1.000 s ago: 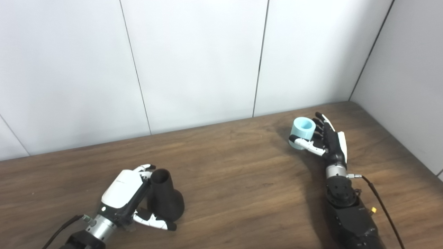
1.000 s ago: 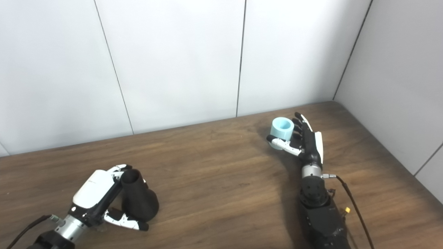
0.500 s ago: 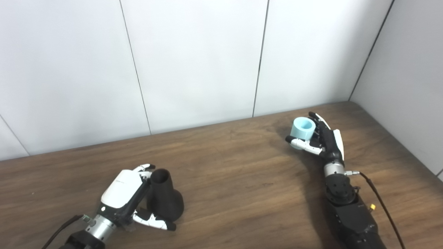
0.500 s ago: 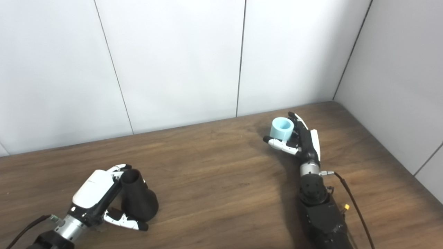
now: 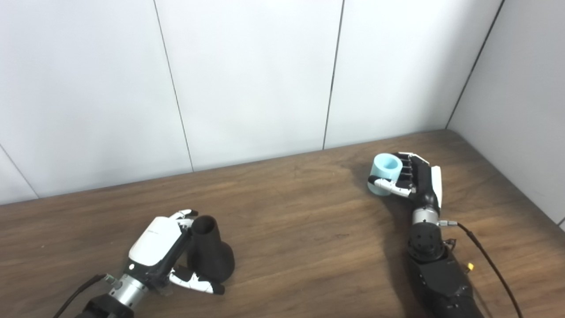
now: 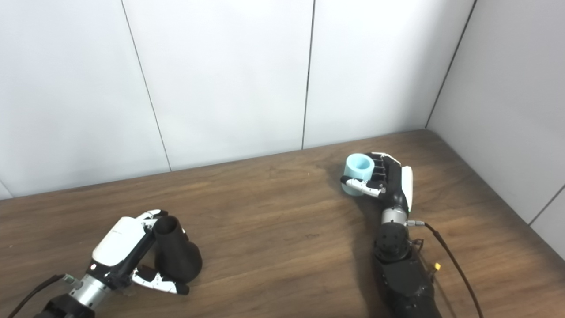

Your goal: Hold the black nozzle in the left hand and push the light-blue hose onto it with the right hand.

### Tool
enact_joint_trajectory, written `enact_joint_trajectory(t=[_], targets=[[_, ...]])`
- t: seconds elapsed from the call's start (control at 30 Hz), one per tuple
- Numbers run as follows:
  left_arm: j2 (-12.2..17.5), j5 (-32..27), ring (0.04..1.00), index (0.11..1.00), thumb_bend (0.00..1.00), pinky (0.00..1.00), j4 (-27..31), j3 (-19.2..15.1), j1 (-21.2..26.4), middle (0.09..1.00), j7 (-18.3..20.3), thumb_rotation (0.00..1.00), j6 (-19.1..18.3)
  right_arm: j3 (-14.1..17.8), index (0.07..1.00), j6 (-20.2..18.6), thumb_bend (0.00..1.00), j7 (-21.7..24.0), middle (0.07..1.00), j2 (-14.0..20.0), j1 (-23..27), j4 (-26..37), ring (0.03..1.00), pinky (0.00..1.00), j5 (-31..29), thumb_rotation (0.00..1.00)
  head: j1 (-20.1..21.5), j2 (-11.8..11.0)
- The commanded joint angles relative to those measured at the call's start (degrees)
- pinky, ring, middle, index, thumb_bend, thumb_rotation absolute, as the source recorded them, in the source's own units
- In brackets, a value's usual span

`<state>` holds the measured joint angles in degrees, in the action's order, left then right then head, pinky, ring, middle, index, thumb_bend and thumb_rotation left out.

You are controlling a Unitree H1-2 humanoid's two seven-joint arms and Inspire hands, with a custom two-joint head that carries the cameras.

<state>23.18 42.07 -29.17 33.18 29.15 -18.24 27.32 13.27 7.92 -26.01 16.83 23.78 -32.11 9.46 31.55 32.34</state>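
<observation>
The black nozzle (image 5: 209, 255) stands on the wooden table (image 5: 300, 221) at the front left, narrow mouth up and wide base down. My left hand (image 5: 165, 249) is wrapped around it, fingers behind and thumb in front. The light-blue hose (image 5: 385, 173) is a short open tube at the back right. My right hand (image 5: 412, 181) is closed around it from the right, fingers curled over its far side and thumb across its front. It also shows in the right eye view (image 6: 357, 174).
White wall panels (image 5: 247, 79) stand along the table's back edge and a grey wall (image 5: 525, 110) along its right side. A black cable (image 5: 490, 269) runs from my right wrist toward the front.
My right hand's fingers have curled from straight to closed around the light-blue hose. The left hand and nozzle have not moved.
</observation>
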Motion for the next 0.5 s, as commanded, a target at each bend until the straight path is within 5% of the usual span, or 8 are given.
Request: enact_joint_trajectory(t=[0.0,0.47], targets=[[1.66,0.96,0.525,0.497,0.52,0.82,-1.47,0.6,-2.04,0.469,0.13,0.0,-0.41,0.3,0.481,3.15,0.53,-0.84,0.497,1.12,1.48,-0.53,0.462,0.42,0.02,0.01,0.05,0.06],[1.79,0.65,0.521,0.499,0.52,0.82,-1.31,0.64,-2.18,0.466,-0.01,0.0,-0.41,0.27,0.502,3.27,0.53,-0.15,0.459,0.78,0.48,0.66,0.405,0.36,-0.6,0.0,-0.21,0.22]])
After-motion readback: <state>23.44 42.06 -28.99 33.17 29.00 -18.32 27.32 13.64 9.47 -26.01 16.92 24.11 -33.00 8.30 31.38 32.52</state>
